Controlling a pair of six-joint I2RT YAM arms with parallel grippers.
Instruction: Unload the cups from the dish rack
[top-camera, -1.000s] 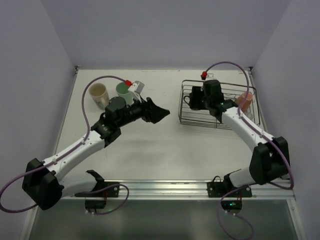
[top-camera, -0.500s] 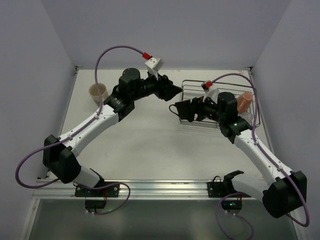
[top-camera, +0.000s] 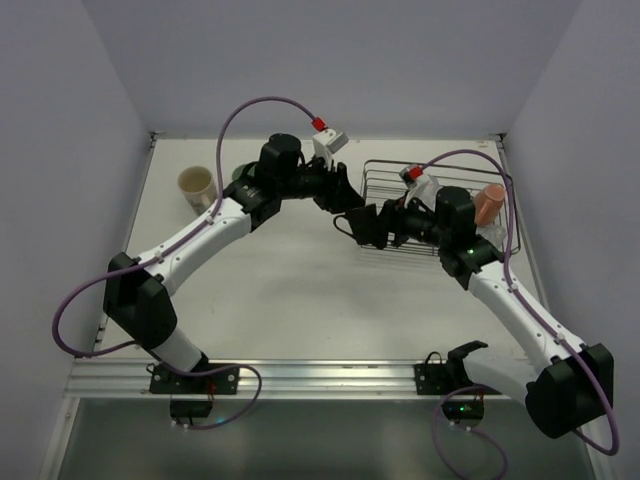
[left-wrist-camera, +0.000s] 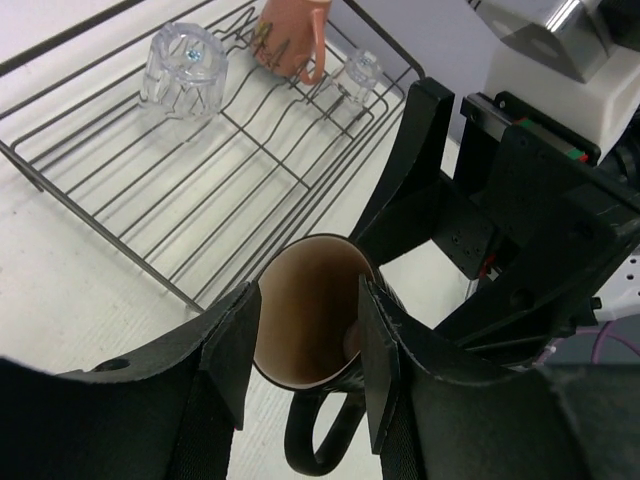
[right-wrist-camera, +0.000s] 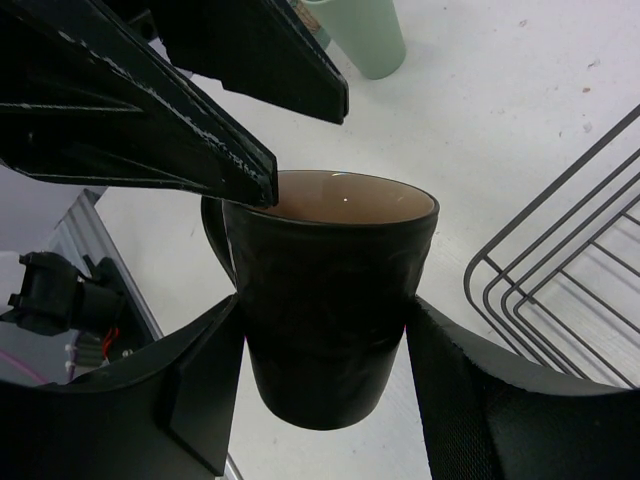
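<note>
Leftmost, the cream cup (top-camera: 196, 186) stood on the table (top-camera: 300, 300). Midair, beside the dish rack (left-wrist-camera: 100, 224), the left gripper (left-wrist-camera: 308, 340) had its half-closed jaws flanking the dark brown cup (right-wrist-camera: 325, 300); whether they gripped was unclear. The right gripper (right-wrist-camera: 322, 348) clamped the cup's body. Releasing before a firm hold risked dropping it.

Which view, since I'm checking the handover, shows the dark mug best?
Right wrist view: the mug fills the frame side-on, rim and handle visible. The left wrist view looks down into it; the top view shows only a small dark shape.
</note>
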